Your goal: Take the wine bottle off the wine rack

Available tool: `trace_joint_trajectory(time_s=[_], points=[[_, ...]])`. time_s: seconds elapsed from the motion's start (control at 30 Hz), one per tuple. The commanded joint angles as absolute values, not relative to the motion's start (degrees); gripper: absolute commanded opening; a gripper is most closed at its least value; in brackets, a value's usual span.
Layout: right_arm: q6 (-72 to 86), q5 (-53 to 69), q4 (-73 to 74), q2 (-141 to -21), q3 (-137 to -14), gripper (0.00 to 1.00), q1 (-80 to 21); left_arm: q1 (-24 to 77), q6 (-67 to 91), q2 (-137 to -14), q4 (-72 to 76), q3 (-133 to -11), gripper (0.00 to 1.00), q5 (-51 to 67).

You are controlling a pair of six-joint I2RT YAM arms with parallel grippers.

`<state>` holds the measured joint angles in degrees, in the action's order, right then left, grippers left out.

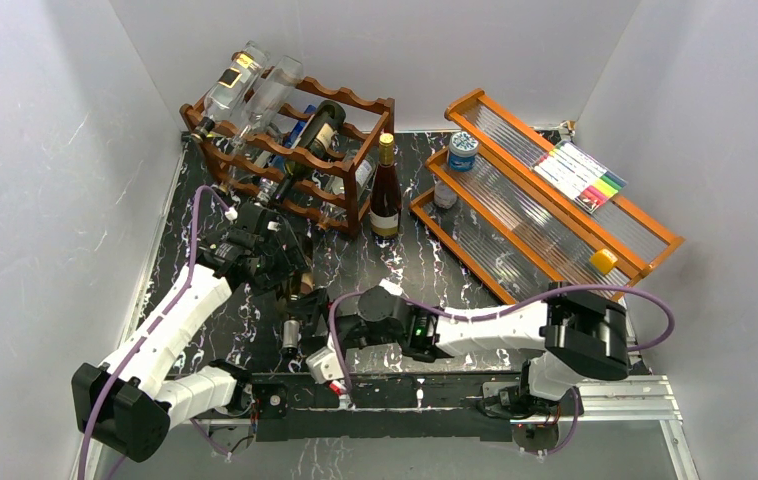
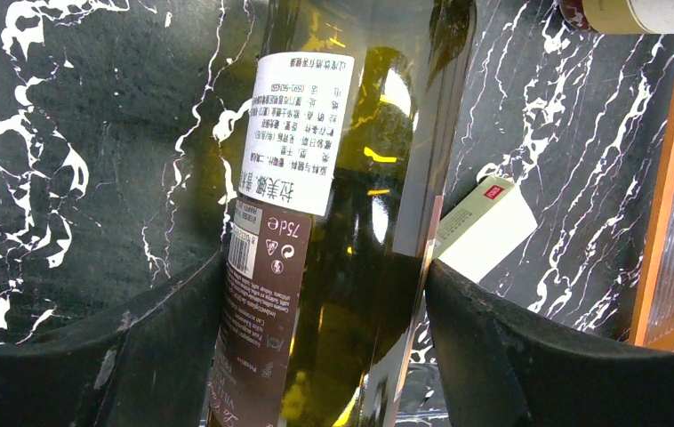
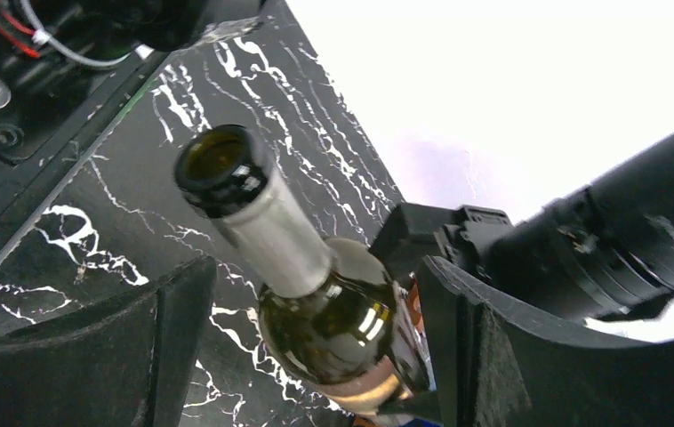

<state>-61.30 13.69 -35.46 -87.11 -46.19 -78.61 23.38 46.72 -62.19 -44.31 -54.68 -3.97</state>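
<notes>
Right wrist view, nearest: right gripper (image 3: 311,289) spread wide, straddling the open neck of the wine bottle (image 3: 333,325) without contact. Just beyond, left gripper (image 2: 324,302) pinching the bottle's labelled body, tilted over the marble table (image 1: 425,270), already clear of the wine rack (image 1: 360,102) well behind. Likely a set-down stage: hold the left pinch firm, close the right squarely on the neck, lower gently, and avoid the standing bottle (image 1: 386,195) beside the rack.

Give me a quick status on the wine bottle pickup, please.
Left gripper shut on the wine bottle, mid-body. Right gripper open, straddling its neck. Bottle off the wine rack, over the table. Nothing in the way.
</notes>
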Motion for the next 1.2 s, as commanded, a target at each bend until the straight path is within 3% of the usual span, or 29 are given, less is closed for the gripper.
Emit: trace_joint_trajectory(time_s=[0.0,0.23,0.47,0.57,0.7,0.93,1.1,1.17], points=[[-67.78,15.97,-35.48,-89.93,-50.17,0.91,-79.57,23.12,46.94,-61.17,-41.98,-55.03,0.13,-2.34],[-66.99,15.96,-38.22,-93.4,-52.46,0.73,-80.24,23.13,46.8,-61.24,-41.32,-54.93,0.13,-1.3],[-66.8,15.01,-43.11,-96.12,-52.17,0.7,-80.24,23.12,47.13,-60.6,-41.4,-54.28,0.13,-0.97],[-66.97,13.56,-45.48,-96.8,-51.97,0.58,-80.31,23.12,47.03,-60.24,-41.49,-54.15,0.13,-1.05],[-66.17,11.95,-48.08,-96.0,-51.42,0.33,-80.54,23.12,47.09,-59.98,-41.74,-54.14,0.16,-1.17],[-61.88,10.62,-49.2,-93.85,-51.14,0.0,-80.84,23.15,46.5,-59.18,-41.58,-53.88,0.38,-1.4],[-61.55,10.22,-50.16,-93.44,-51.41,0.0,-80.85,23.12,46.45,-58.71,-41.75,-53.7,0.64,-1.18],[-61.46,10.2,-50.46,-93.14,-51.22,0.0,-80.86,23.12,46.18,-57.87,-41.31,-53.62,0.8,-0.79]])
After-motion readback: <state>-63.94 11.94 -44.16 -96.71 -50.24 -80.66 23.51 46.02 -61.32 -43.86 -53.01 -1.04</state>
